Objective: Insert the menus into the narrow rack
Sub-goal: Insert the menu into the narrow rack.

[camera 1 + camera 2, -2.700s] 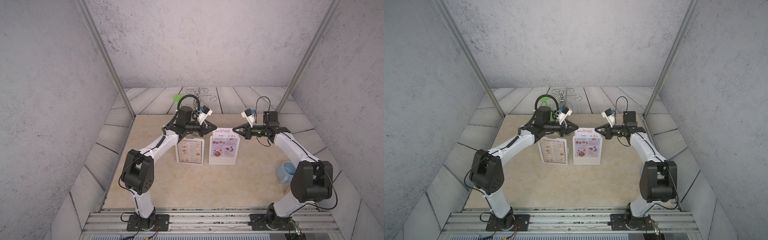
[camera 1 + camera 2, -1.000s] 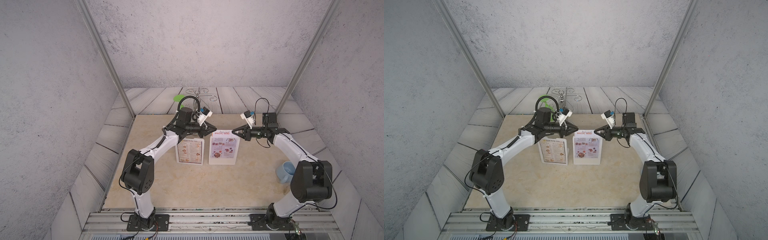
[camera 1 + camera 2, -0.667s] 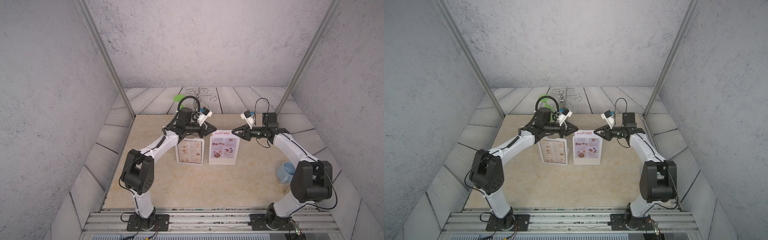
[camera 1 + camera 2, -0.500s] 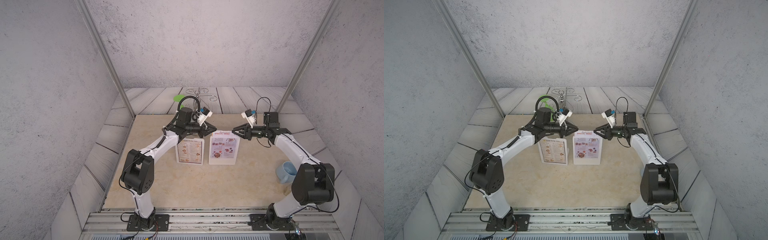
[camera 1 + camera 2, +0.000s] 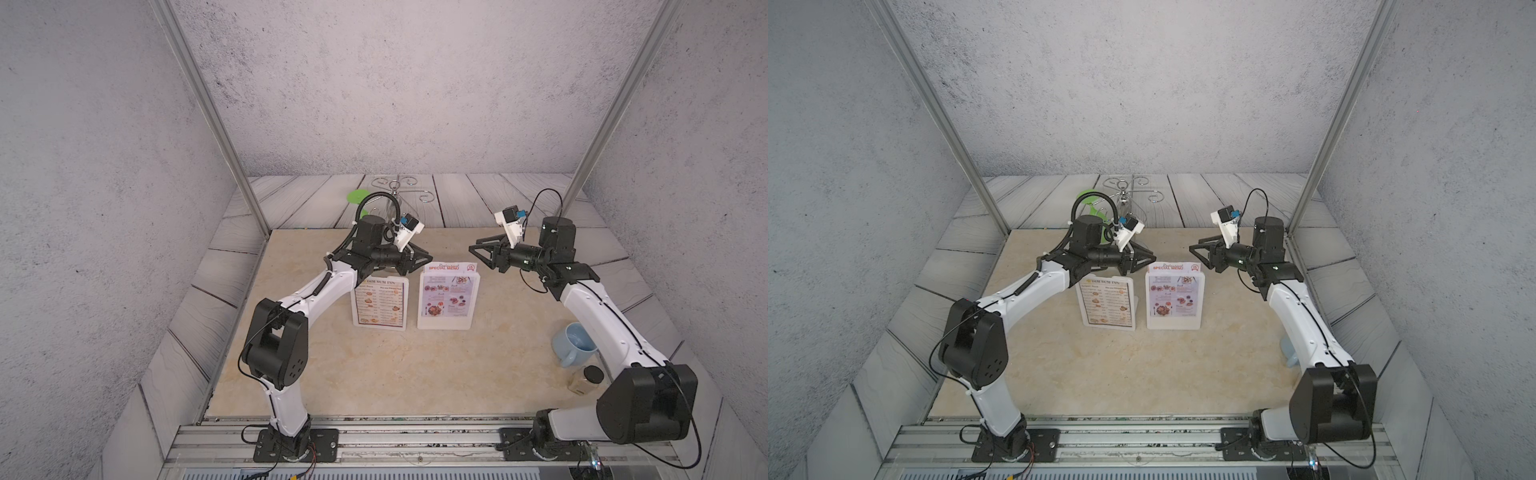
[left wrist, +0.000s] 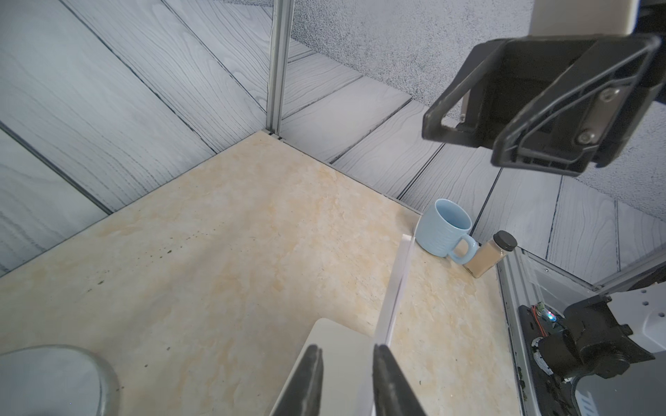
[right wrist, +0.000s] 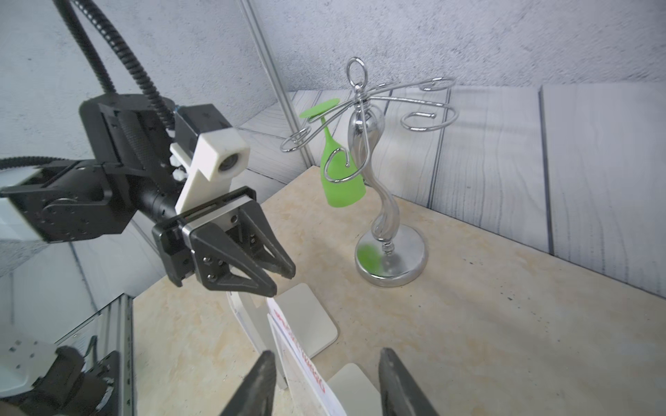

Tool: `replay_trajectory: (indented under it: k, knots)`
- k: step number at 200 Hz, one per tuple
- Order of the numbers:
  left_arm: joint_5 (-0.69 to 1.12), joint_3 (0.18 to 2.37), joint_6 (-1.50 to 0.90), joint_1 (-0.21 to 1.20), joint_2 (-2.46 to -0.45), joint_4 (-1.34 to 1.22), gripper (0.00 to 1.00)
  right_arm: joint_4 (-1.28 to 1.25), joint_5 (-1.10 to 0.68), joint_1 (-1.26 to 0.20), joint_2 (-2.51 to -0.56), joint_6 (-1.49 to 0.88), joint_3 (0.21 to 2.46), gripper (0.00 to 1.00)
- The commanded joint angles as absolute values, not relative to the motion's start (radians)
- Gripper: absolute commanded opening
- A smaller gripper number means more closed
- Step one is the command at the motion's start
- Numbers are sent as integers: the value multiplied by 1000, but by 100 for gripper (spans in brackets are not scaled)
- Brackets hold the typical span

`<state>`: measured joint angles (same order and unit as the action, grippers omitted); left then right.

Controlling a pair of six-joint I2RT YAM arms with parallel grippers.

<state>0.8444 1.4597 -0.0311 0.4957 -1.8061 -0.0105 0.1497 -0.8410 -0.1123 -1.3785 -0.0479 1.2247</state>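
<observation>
Right wrist view — right gripper point(image 7: 326, 354) parted, near lilac menu point(image 7: 310, 367).

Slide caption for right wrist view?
Right fingers open near SPECIAL MENU; left gripper opposite; green glass hangs on chrome rack.

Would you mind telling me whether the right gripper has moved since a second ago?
Yes. Judged against the standing SPECIAL MENU, the right gripper has opened, lifted off the sheet's top corner, and backed slightly toward its own side.
</observation>
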Motion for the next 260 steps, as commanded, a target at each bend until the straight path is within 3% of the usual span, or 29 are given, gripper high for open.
replay_trajectory:
  k: [1, 115, 182, 260]
  knots:
    - [832, 1475, -41, 499, -1776, -25, 28, 127, -698, -156, -1332, -99, 1218, 48]
    - [656, 1438, -58, 497, -1660, 73, 37, 118, -245, -394, -1381, -215, 1210, 45]
    - [372, 1253, -169, 497, -1545, 54, 38, 106, -109, -465, -1417, -264, 1205, 45]
    - [345, 1113, -217, 497, -1470, -3, 39, 128, -53, -495, -1413, -295, 1184, 44]
